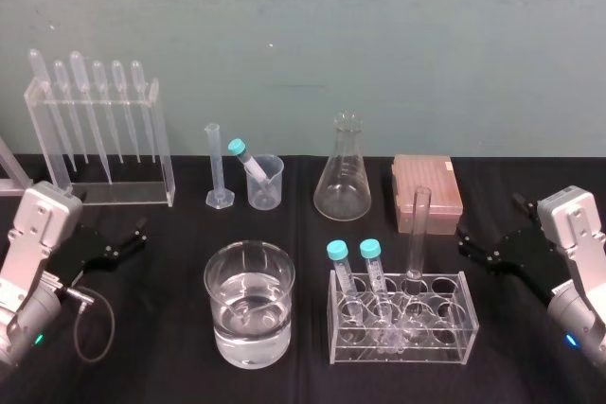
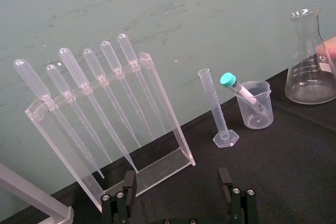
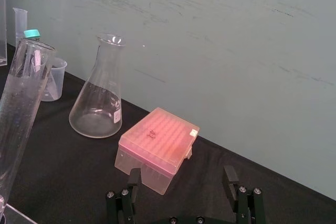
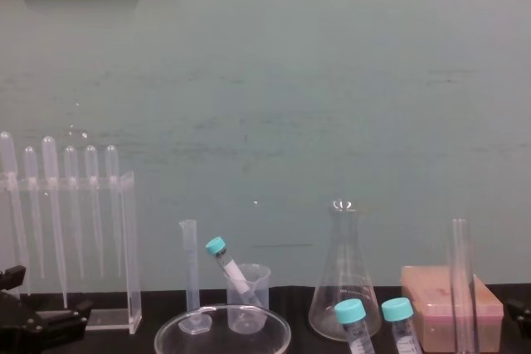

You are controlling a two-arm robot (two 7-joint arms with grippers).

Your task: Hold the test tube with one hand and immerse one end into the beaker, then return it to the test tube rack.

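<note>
Right gripper [image 1: 468, 243] spread and empty by the right edge of the table [image 1: 530, 357], pink box [image 1: 427, 188] just behind, test tube [image 1: 418, 234] upright in the rack [image 1: 402, 324] near the front edge, just beside that gripper and apart from it, conical flask [image 1: 343, 172] between it and the beaker [image 1: 265, 182] at the back edge, left gripper [image 1: 134, 237] spread by the left edge.

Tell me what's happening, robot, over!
Left gripper open, parked left. Right gripper open, right of the rack. Test tube upright in rack, untouched. Capped tube leaning in the beaker, maybe in the way.
</note>
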